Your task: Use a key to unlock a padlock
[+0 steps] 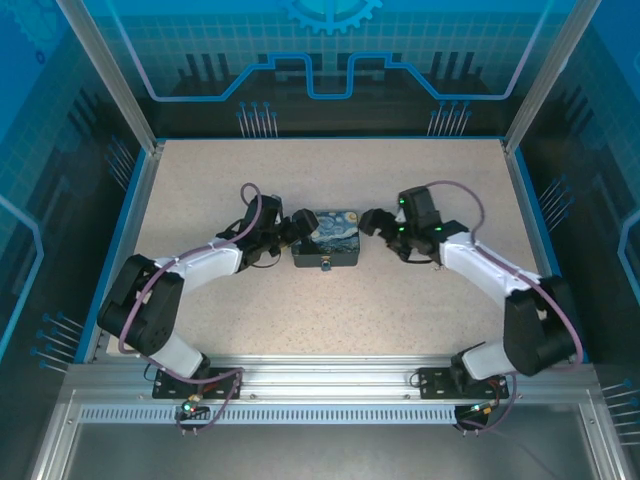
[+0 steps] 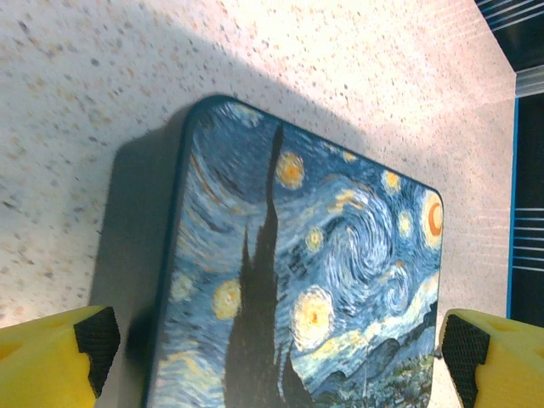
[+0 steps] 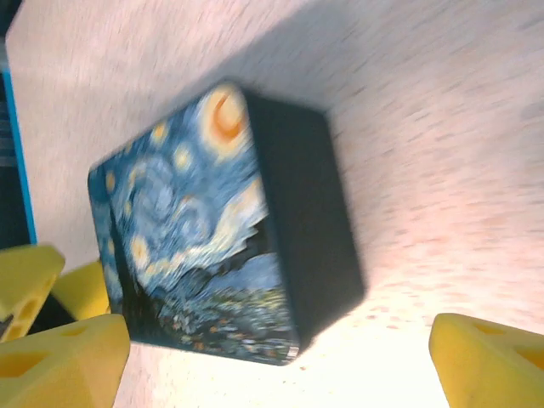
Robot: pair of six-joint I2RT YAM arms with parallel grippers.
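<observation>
Speckled beige, stone-look tabletop (image 1: 200, 200) lies under everything, and I take the box (image 1: 325, 240) as my landmark. It is rectangular with rounded corners and plain dark blue sides. Its flat lid is painted with yellow stars, blue swirls and a dark, flame-shaped tree.

From above, the padlock (image 1: 326, 266) is a tiny pale speck at the middle of the box's near face. It is too small for me to make out its shackle.

My left gripper (image 1: 297, 228) sits at the box's left end. On its wrist camera the two yellow fingers (image 2: 51, 357), tipped with black ribbed pads, stand wide apart on either side of the box. There is a shadowed gap between pad and wall.

My right gripper (image 1: 372, 222) sits just off the box's right end. Its wedge-shaped yellow fingers (image 3: 489, 361) are also spread wide, and bare tabletop shows between one finger and the box's dark side. The wrist picture is blurred, so I cannot tell whether the other finger touches the lid's corner.
</observation>
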